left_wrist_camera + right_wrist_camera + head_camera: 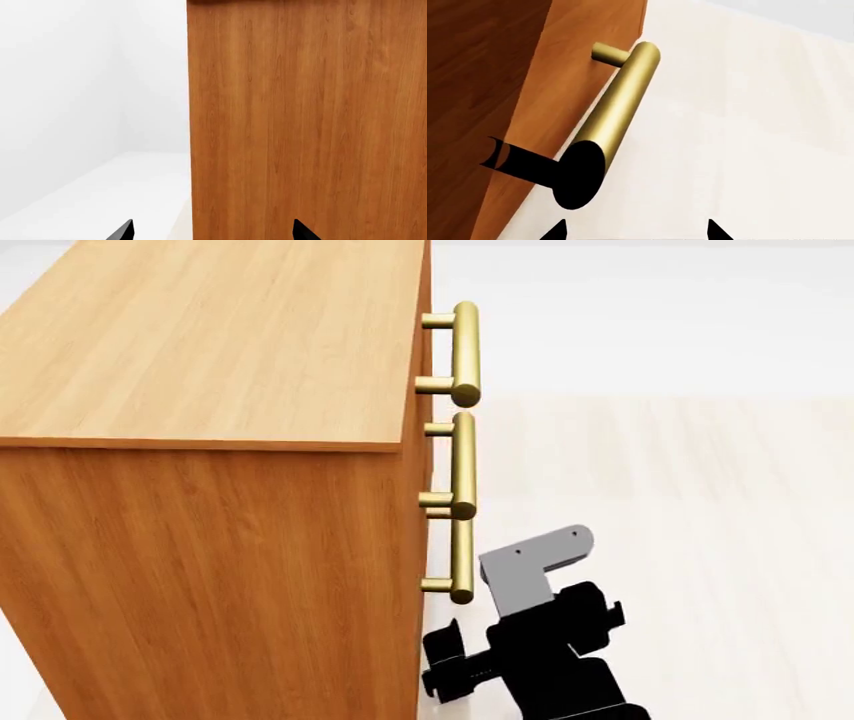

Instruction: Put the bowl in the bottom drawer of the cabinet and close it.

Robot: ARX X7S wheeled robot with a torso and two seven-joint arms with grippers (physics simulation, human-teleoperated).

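Note:
The bowl is out of view in every frame. The honey-brown cabinet (200,540) fills the left of the head view, its three brass handles stacked down the front edge. All drawers look shut. The bottom drawer's handle (461,560) is the lowest bar. My right gripper (447,665) hangs just below and in front of it, open and empty. In the right wrist view that brass handle (617,115) lies close ahead of the open right gripper (635,231), apart from the fingertips. My left gripper (212,231) is open, facing the cabinet's plain side panel (307,120).
A pale floor (694,490) stretches out in front of the cabinet. A white wall and floor (87,110) lie beside the cabinet's side panel. The two upper handles (463,350) jut out above the right arm.

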